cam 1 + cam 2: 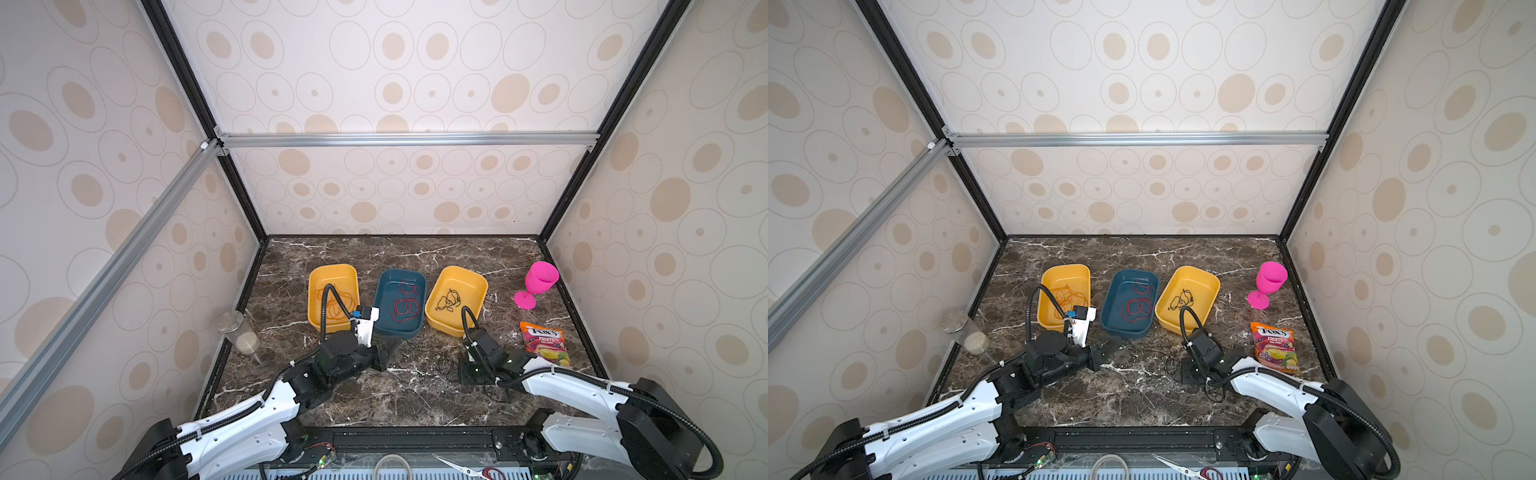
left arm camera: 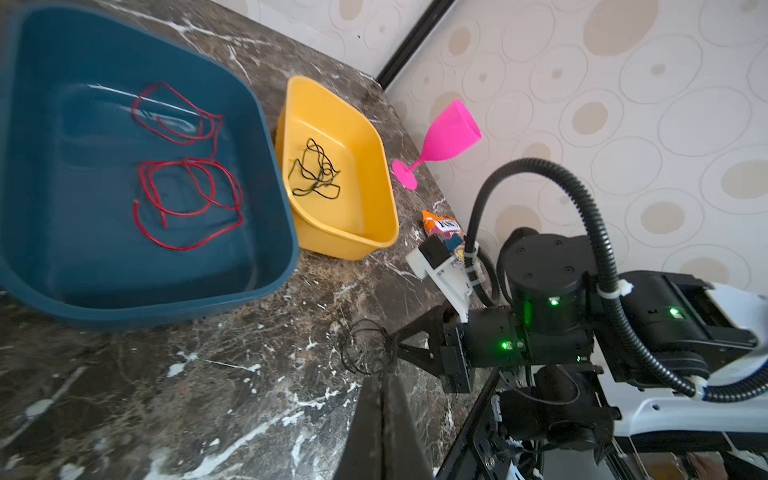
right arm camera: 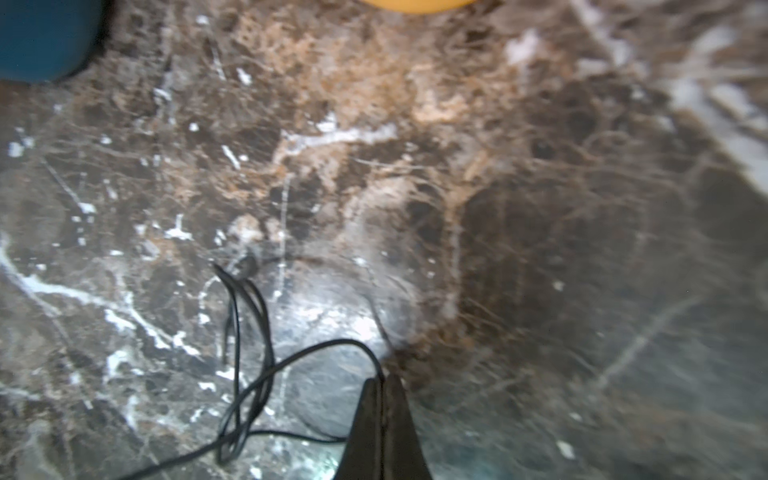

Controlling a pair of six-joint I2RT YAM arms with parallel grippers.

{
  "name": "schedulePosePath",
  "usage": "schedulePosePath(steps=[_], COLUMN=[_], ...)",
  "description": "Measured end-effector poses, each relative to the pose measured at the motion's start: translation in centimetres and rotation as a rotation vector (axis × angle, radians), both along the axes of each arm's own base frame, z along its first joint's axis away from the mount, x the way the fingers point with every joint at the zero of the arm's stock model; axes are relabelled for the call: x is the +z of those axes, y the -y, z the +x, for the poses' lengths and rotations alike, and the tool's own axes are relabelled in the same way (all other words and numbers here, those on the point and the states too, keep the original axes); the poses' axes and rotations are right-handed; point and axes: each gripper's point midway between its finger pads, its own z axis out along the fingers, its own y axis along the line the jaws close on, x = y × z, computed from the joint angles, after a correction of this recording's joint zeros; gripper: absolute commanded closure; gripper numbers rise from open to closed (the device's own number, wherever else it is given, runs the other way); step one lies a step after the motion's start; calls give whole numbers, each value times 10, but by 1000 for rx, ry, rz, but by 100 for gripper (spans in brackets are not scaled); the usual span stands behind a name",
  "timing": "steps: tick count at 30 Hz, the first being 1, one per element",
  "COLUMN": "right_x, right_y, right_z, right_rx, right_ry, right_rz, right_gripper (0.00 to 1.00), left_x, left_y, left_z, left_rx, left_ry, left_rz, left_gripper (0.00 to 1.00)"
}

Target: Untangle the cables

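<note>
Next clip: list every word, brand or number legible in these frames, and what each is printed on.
"FOX'S": on the bag, across its top, in both top views.
"FRUITS": same bag, just under the brand.
Smaller print lower on the bag: too small to read.
The bag's lettering in the left wrist view: blurred and partly hidden.
No other text shows.

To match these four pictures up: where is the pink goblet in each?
In a top view: pink goblet upright near the right wall, right of the yellow tray.
In a top view: goblet, same place.
Left wrist: goblet beyond that tray, by the wall.
Right wrist: not in it.
Landmark in those three: the yellow tray holding black cable.
</note>
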Motion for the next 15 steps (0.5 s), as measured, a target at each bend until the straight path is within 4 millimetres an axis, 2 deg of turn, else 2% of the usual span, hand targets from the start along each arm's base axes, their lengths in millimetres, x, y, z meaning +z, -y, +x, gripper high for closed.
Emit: schedulePosePath(steps=[9, 11, 15], right_x=[10, 9, 8], right_y=[12, 15, 21], right_z=[3, 3, 2], right_rx=[1, -2, -9], right_ry=[16, 15, 14], right_rz=[-78, -96, -126], right_gripper=[100, 100, 100], left_x=[-6, 0, 23], left_y=[-21, -27, -39], left_z=[5, 8, 16], left_rx=[52, 73, 119], left_ry=[-3, 8, 55], left_rz=[69, 79, 83], left_gripper=[100, 100, 100])
